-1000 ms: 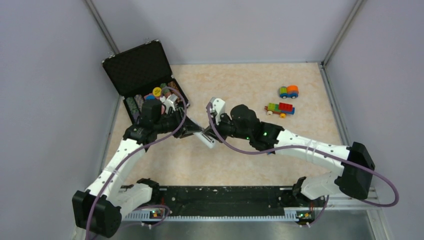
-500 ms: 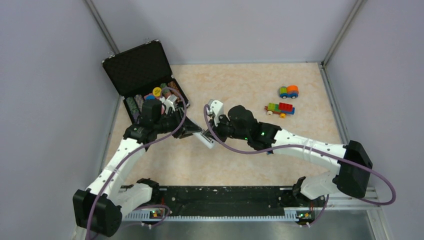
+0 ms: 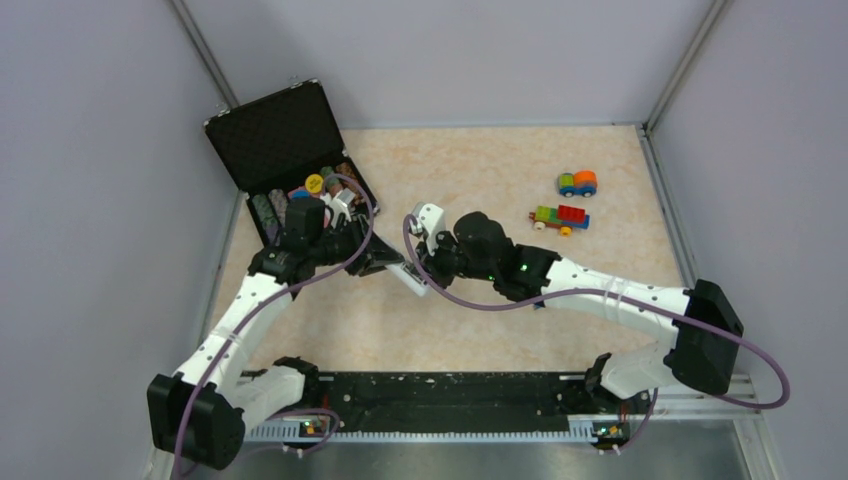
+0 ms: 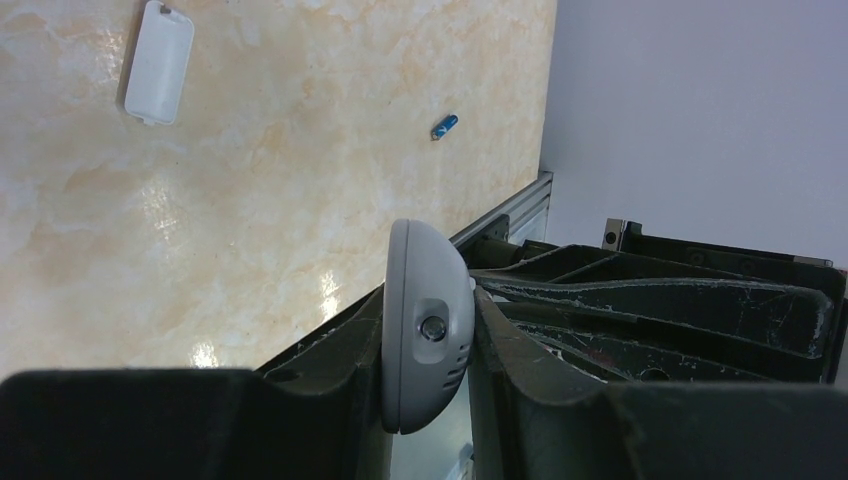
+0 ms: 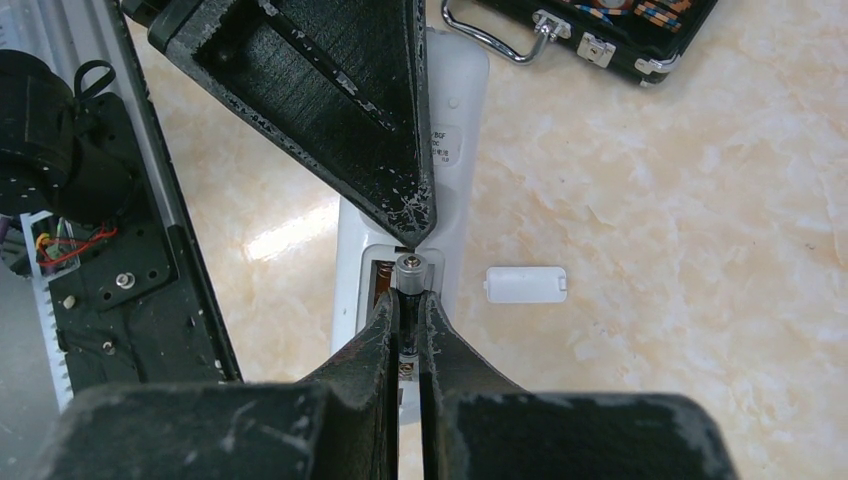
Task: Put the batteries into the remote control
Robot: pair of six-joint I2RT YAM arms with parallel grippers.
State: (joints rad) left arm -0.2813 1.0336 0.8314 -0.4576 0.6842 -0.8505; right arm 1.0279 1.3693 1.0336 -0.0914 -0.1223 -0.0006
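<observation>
Pinching the dark battery [image 5: 409, 268] at the open bay of the remote control [image 5: 455, 110], the right gripper [image 5: 408, 305] is almost fully closed. The left gripper [image 4: 428, 300], partly open, clamps the remote's end. A loose cover [image 5: 526, 284] lies on the table well below it. The left wrist view best shows the blue battery [image 4: 445, 126], well apart on the table.

The right gripper's [image 5: 408, 300] jaws have no gap left between them, as the battery [image 5: 409, 268] fills it. Just ahead of their tips the left gripper's [image 4: 425, 320] dark finger [image 5: 350, 110] bars the way, lying along the remote control [image 5: 465, 90] that packs its own jaws. Left of the right jaws stands the base rail [image 5: 140, 280]. To their right the table [image 5: 700, 330] lies open, save the battery cover [image 5: 526, 284] near and the black case [image 5: 600, 30] farther ahead. Beyond the left jaws runs bare table, the cover and the blue battery [image 4: 445, 126] well apart on it.
</observation>
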